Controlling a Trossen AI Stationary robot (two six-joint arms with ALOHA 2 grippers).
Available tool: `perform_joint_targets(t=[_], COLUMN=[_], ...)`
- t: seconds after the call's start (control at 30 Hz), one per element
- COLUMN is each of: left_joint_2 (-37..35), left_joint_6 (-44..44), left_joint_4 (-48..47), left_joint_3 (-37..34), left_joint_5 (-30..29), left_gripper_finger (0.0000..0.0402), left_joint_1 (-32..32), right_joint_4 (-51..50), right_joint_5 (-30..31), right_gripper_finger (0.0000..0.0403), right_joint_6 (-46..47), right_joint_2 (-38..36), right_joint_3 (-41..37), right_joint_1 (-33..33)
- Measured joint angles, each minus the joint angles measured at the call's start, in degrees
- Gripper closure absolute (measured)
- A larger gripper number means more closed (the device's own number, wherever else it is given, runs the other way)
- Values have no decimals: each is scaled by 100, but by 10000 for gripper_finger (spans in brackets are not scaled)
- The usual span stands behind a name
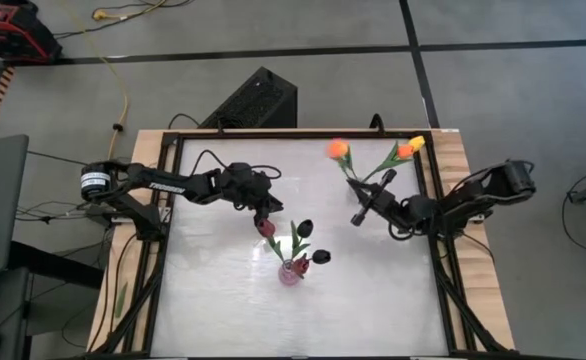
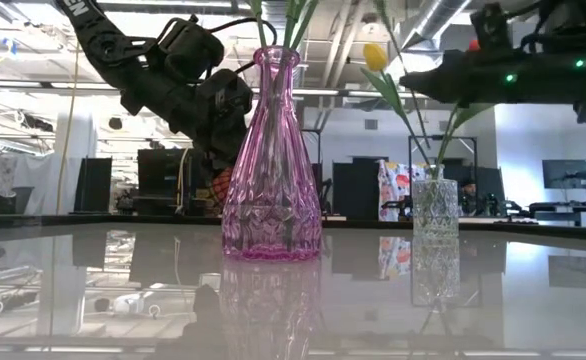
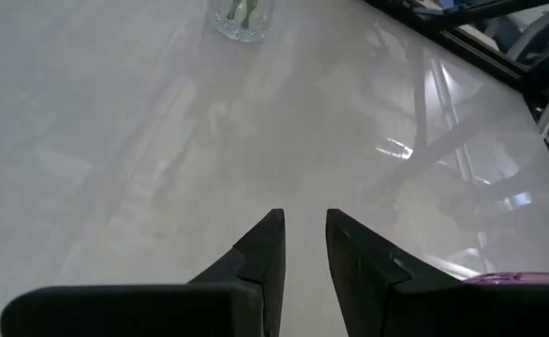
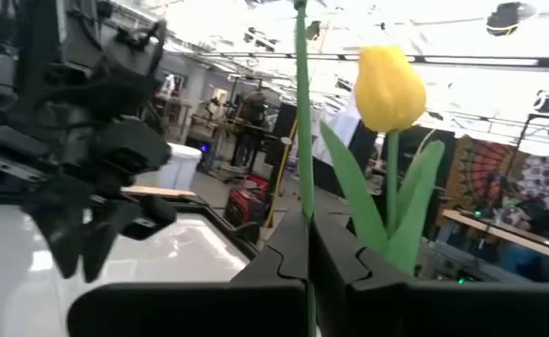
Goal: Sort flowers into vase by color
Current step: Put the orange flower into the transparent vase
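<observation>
A pink glass vase (image 1: 291, 271) (image 2: 271, 170) stands mid-table and holds dark maroon tulips (image 1: 304, 229); one reddish head (image 1: 266, 228) leans toward my left gripper. The left gripper (image 1: 263, 213) (image 3: 304, 225) hovers just left of that vase, slightly open, with nothing between its fingers. A clear glass vase (image 2: 435, 205) (image 3: 242, 17) stands toward the far right with orange tulips (image 1: 338, 150) and a yellow tulip (image 1: 416, 143) (image 4: 388, 87). My right gripper (image 1: 368, 195) (image 4: 308, 229) is at these stems, shut on one green stem. My right gripper pinches a thin green stem (image 4: 302, 168) between its two fingers, coming level from the table's right with the fingers across the stem. The stem runs upright through the hold. Its head is out of the wrist view, so its colour cannot be told.
A black box (image 1: 258, 100) sits beyond the far edge. The table's dark frame (image 1: 435, 240) and wooden side strips border the white top. Bare tabletop (image 1: 273, 325) lies toward the near edge, in front of both vases.
</observation>
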Motion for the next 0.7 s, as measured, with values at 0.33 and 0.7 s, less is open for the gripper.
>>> perform_joint_targets(t=[0.33,0.7], left_joint_2=[0,0], left_joint_6=[119,116], left_joint_4=[54,65], left_joint_3=[0,-17], left_joint_5=[-8,-13], left_gripper_finger=[334,334], left_joint_1=[-102,-106], right_joint_4=[0,-306], right_joint_5=[-110,204], right_gripper_finger=[381,381], right_joint_6=[7,83], right_joint_2=[91,91], right_joint_3=[0,-4], right_joint_1=[-389,-385])
